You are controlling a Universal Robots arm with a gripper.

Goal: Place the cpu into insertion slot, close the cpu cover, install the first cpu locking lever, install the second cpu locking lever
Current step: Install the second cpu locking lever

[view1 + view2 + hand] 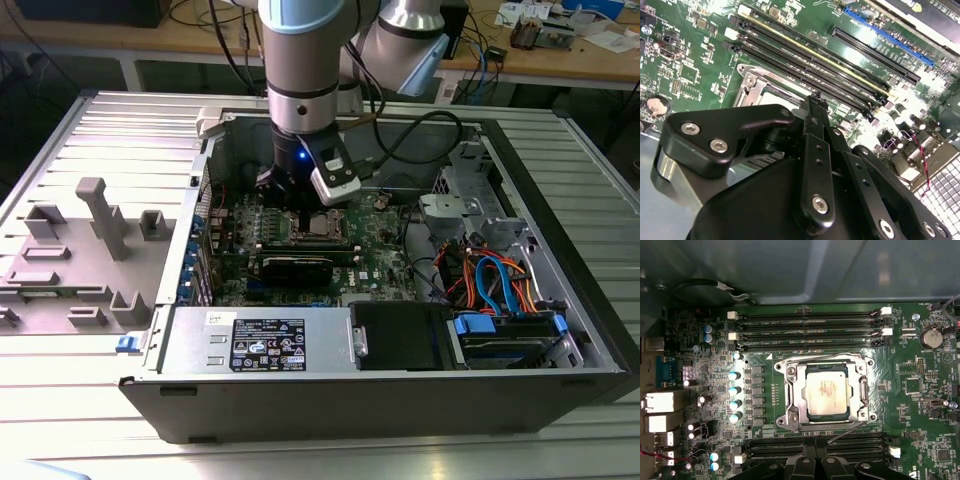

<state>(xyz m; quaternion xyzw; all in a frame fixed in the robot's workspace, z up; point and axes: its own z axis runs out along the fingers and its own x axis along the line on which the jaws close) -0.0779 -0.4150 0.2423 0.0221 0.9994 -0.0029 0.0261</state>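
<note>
In the first wrist view the cpu (827,392), a silver-grey square, lies in the insertion slot (781,419). The silvery cpu cover (801,390) lies down around it as a frame. One thin wire lever (846,431) slants away from the socket's edge on the gripper's side. Another lever (820,357) runs along the opposite edge. My gripper (817,462) is shut with nothing visible between its black fingers, just off the socket beside the memory slots. In the second wrist view the gripper (814,100) ends over the socket's rim (760,87). The exterior view has the gripper (300,195) low over the socket (322,226).
The green motherboard (375,255) lies inside an open grey computer case (400,395). Long black memory slots (805,330) flank the socket on two sides. Blue-topped capacitors (734,390) stand beside it. Drive bays and cables (500,285) fill the exterior view's right. A grey fixture (100,215) stands at its left.
</note>
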